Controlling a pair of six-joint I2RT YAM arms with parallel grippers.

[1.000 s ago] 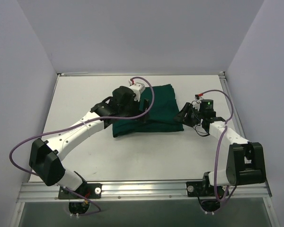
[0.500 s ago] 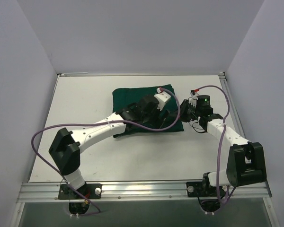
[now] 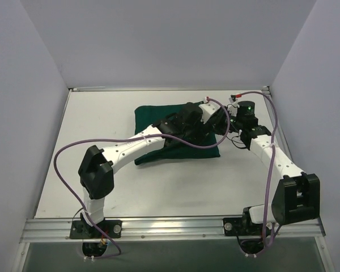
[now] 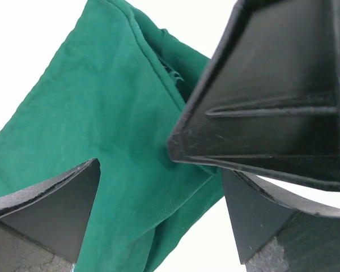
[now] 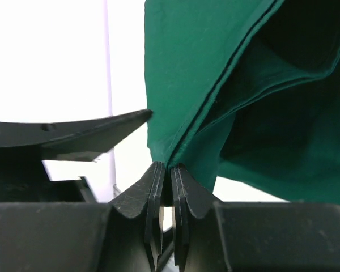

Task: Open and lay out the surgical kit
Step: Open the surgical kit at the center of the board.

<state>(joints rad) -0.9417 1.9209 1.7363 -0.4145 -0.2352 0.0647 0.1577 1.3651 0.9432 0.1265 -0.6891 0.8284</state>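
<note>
Right wrist: my right claw (image 5: 164, 168) pinches the wrap (image 5: 215, 68) edge, likely to peel it open.
Left wrist: my left claw (image 4: 160, 173) gapes over the wrap, holding nothing.

left fingers (image 4: 51, 209) — swung right, over wrap (image 3: 153, 116)

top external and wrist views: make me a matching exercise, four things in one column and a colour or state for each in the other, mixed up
Column one:
1. left gripper
2. right gripper
3. cloth wrap
4. table

Column two:
a. shut on an edge of the cloth
b. white
c. open, fingers spread over the cloth
d. dark green, folded

Pairs: 1-c, 2-a, 3-d, 4-b
</note>
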